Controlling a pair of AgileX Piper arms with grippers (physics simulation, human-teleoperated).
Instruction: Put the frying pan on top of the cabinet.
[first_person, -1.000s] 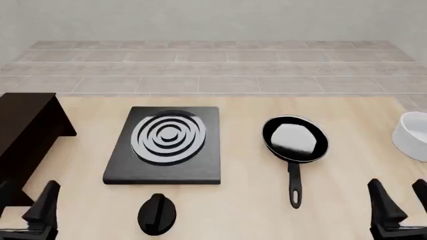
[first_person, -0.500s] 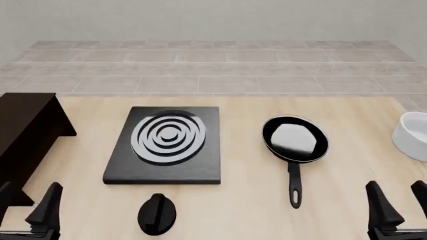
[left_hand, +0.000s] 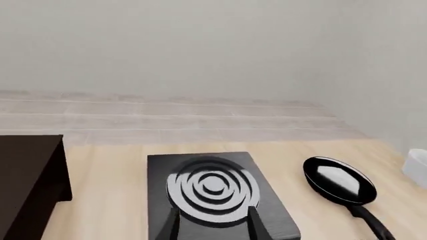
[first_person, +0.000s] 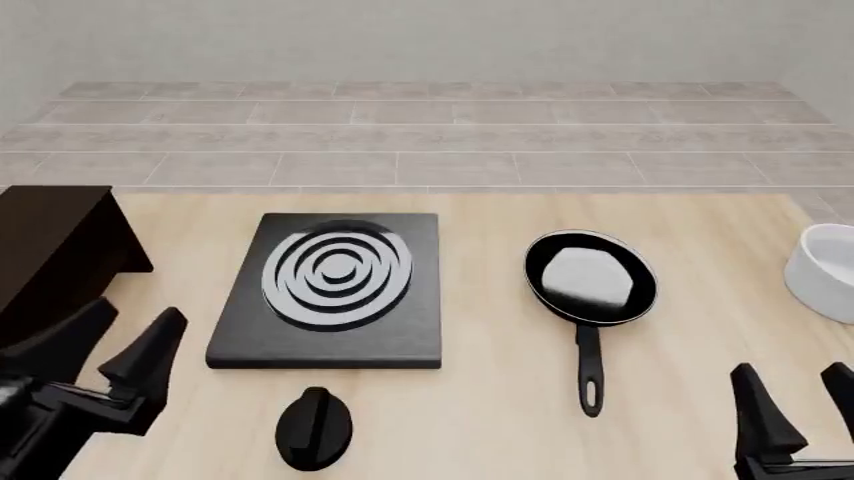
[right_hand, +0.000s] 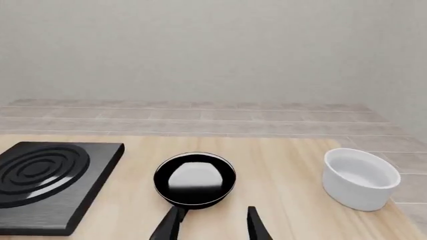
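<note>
Frying pan (first_person: 590, 277) sits right of the stove slab (first_person: 331, 290) on the desk, handle toward me; cabinet (first_person: 47, 262) far left. Both my pincers, left (first_person: 114, 345) and right (first_person: 801, 400), are spread, empty. I'd pinch mid-handle squarely, left pincer first.

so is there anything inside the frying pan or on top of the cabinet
The frying pan holds nothing, only a pale reflection on its shiny inside. The visible part of the cabinet top is bare; its left portion runs out of frame, unseen.
</note>
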